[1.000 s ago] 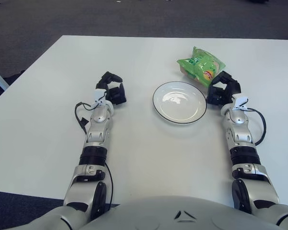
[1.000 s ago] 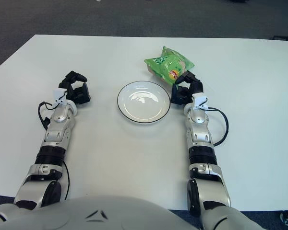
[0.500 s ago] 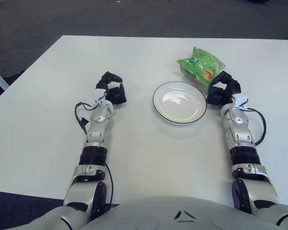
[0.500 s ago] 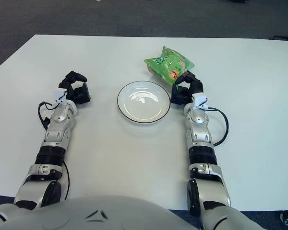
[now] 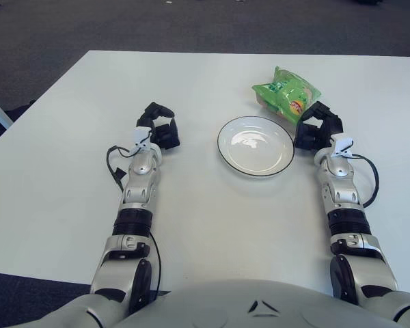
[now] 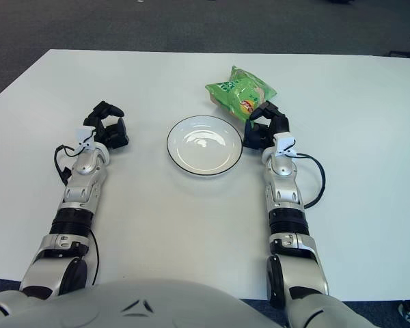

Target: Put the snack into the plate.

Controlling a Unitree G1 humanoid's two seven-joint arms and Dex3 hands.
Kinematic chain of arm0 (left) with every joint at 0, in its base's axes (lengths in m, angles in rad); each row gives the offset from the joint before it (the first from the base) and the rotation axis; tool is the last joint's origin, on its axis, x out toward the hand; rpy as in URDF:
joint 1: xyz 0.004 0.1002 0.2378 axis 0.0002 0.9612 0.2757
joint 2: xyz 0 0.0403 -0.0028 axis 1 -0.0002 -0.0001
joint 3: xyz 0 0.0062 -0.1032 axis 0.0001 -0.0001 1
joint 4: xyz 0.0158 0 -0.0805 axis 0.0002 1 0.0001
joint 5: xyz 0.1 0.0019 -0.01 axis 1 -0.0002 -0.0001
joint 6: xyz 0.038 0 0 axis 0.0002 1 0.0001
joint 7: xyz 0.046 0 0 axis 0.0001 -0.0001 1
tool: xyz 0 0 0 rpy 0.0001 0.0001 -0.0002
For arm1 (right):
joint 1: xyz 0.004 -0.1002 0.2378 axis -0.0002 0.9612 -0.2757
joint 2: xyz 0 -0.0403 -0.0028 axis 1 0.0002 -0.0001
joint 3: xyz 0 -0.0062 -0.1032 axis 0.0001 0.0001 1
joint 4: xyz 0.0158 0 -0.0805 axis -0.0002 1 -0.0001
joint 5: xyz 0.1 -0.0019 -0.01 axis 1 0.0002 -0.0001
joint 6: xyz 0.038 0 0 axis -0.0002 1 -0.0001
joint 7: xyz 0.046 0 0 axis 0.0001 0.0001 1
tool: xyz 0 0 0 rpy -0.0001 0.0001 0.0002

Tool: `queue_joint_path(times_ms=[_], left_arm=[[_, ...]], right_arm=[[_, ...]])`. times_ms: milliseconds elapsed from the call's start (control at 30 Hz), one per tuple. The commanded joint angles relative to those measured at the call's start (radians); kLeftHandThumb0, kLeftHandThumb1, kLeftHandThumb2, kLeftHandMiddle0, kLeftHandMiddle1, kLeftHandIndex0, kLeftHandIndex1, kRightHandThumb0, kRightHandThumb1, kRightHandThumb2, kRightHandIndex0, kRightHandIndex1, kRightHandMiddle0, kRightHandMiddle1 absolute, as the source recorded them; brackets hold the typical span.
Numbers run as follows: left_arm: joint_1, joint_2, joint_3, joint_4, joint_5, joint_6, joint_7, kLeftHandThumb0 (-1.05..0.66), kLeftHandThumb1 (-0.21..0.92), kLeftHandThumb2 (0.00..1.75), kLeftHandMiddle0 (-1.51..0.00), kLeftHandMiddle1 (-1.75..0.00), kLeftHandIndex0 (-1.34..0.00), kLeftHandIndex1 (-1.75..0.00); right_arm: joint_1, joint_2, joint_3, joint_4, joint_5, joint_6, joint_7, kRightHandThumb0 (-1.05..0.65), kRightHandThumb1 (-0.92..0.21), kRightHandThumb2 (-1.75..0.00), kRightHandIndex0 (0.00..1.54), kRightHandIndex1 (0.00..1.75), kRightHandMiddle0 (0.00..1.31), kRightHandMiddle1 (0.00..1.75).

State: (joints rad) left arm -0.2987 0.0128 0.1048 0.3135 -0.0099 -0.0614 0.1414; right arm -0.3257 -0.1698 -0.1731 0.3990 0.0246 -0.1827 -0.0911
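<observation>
Nothing is done: your curled, empty right hand (image 5: 317,130) sits beside the green plastic snack bag (image 5: 287,93); the round white plate (image 5: 255,145) is bare.

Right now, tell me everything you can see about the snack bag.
The snack bag is a puffy green packet, seemingly glossy plastic, with white lettering and a yellow-red patch. It lies flat on the white table, sealed as far as shows, just beyond the plate on its right. The right hand sits at its near edge; contact is unclear.

Bright, even overhead light; sharp views, faint glare on the plate (image 5: 255,145).
</observation>
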Motion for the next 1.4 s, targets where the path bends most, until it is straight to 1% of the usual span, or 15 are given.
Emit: queue_joint_path(times_ms=[0, 200, 267, 400, 533, 667, 900, 967, 1100, 1233, 1367], left_arm=[[0.137, -0.035, -0.005, 0.074, -0.004, 0.004, 0.000, -0.50, 0.27, 1.37, -1.33, -1.75, -0.65, -1.75], [0.135, -0.032, -0.006, 0.080, 0.001, -0.001, 0.004, -0.49, 0.29, 1.35, -1.34, -1.75, -0.63, -1.75], [0.137, -0.031, -0.005, 0.076, 0.003, 0.002, 0.006, -0.49, 0.29, 1.35, -1.34, -1.75, -0.63, -1.75], [0.136, -0.030, -0.003, 0.079, 0.003, -0.002, 0.007, -0.49, 0.29, 1.35, -1.34, -1.75, -0.63, -1.75], [0.136, -0.030, -0.003, 0.084, 0.004, -0.006, 0.006, -0.49, 0.30, 1.34, -1.34, -1.75, -0.63, -1.75], [0.137, -0.030, -0.007, 0.081, 0.008, -0.001, 0.008, -0.49, 0.30, 1.33, -1.33, -1.75, -0.62, -1.75], [0.141, -0.030, -0.012, 0.065, 0.022, 0.015, 0.015, -0.49, 0.30, 1.33, -1.33, -1.75, -0.62, -1.75], [0.140, -0.029, -0.010, 0.066, 0.023, 0.017, 0.016, -0.49, 0.30, 1.33, -1.33, -1.75, -0.62, -1.75], [0.139, -0.029, -0.010, 0.067, 0.026, 0.017, 0.018, -0.49, 0.30, 1.33, -1.33, -1.75, -0.62, -1.75], [0.139, -0.030, -0.011, 0.073, 0.026, 0.004, 0.015, -0.49, 0.30, 1.33, -1.33, -1.75, -0.62, -1.75], [0.139, -0.033, -0.012, 0.080, 0.024, -0.010, 0.013, -0.48, 0.30, 1.33, -1.32, -1.75, -0.62, -1.75]], right_arm=[[0.101, 0.031, -0.016, 0.028, 0.026, 0.022, 0.004, -0.54, -0.19, -1.48, 1.36, 1.75, 0.72, 1.75], [0.106, 0.033, -0.046, -0.035, 0.056, 0.071, 0.000, -0.53, -0.19, -1.47, 1.36, 1.75, 0.72, 1.75], [0.112, 0.033, -0.057, -0.074, 0.073, 0.100, 0.002, -0.53, -0.19, -1.47, 1.36, 1.75, 0.72, 1.75], [0.127, 0.031, -0.078, -0.200, 0.106, 0.167, 0.003, -0.53, -0.20, -1.47, 1.36, 1.75, 0.72, 1.75], [0.137, 0.042, -0.079, -0.270, 0.100, 0.171, -0.011, -0.53, -0.20, -1.46, 1.36, 1.75, 0.71, 1.75], [0.138, 0.048, -0.080, -0.302, 0.087, 0.135, -0.016, -0.53, -0.20, -1.47, 1.35, 1.75, 0.72, 1.75], [0.125, 0.011, -0.086, -0.359, 0.078, 0.134, 0.006, -0.54, -0.18, -1.48, 1.34, 1.75, 0.73, 1.75], [0.115, -0.003, -0.088, -0.370, 0.075, 0.147, 0.012, -0.54, -0.18, -1.48, 1.33, 1.75, 0.73, 1.75], [0.066, -0.031, -0.094, -0.374, 0.076, 0.175, 0.021, -0.54, -0.18, -1.48, 1.32, 1.75, 0.73, 1.75], [0.023, -0.049, -0.087, -0.372, 0.071, 0.184, 0.025, -0.54, -0.17, -1.49, 1.31, 1.75, 0.73, 1.75], [0.001, -0.072, -0.073, -0.374, 0.051, 0.181, 0.035, -0.54, -0.16, -1.51, 1.29, 1.75, 0.74, 1.75]])
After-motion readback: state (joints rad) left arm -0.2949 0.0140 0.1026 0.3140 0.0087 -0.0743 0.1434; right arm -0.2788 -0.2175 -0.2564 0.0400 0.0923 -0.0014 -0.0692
